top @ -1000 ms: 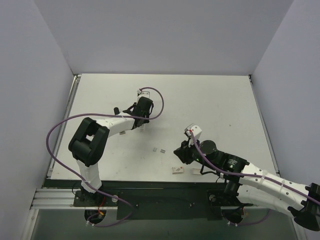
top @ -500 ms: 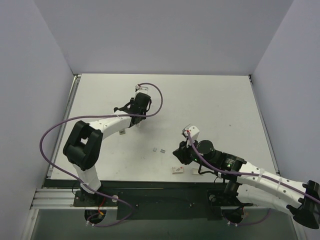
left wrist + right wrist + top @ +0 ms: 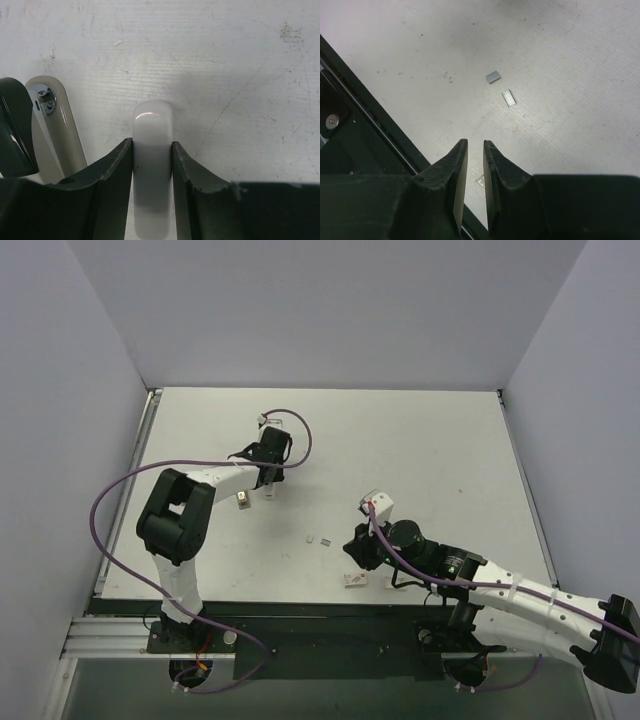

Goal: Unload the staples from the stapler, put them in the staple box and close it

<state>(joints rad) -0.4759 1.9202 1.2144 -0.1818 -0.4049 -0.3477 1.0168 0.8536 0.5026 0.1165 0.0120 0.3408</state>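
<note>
In the left wrist view my left gripper (image 3: pixel 152 145) is shut on the stapler's (image 3: pixel 152 120) white plastic bar, whose rounded end sticks out past the fingertips over the table. A cream bar with a silver metal fitting (image 3: pixel 49 122) lies just to its left. From above, the left gripper (image 3: pixel 268 455) sits at the far middle-left. Two staples strips (image 3: pixel 311 538) (image 3: pixel 326 540) lie on the table between the arms, also seen as staples (image 3: pixel 493 76) (image 3: pixel 508 97). My right gripper (image 3: pixel 474 143) (image 3: pixel 355 543) hovers near the front edge, its jaws a narrow gap apart and empty.
Two small white boxes (image 3: pixel 355 580) (image 3: pixel 392 583) lie by the front edge under the right arm. A small object (image 3: pixel 243 501) sits left of the stapler. The black front rail (image 3: pixel 370 135) runs close below the right gripper. Grey walls enclose the table.
My left gripper has moved left and slightly farther back, carrying the stapler bar. The right arm has shifted a little to the left. The staples have stayed put.
</note>
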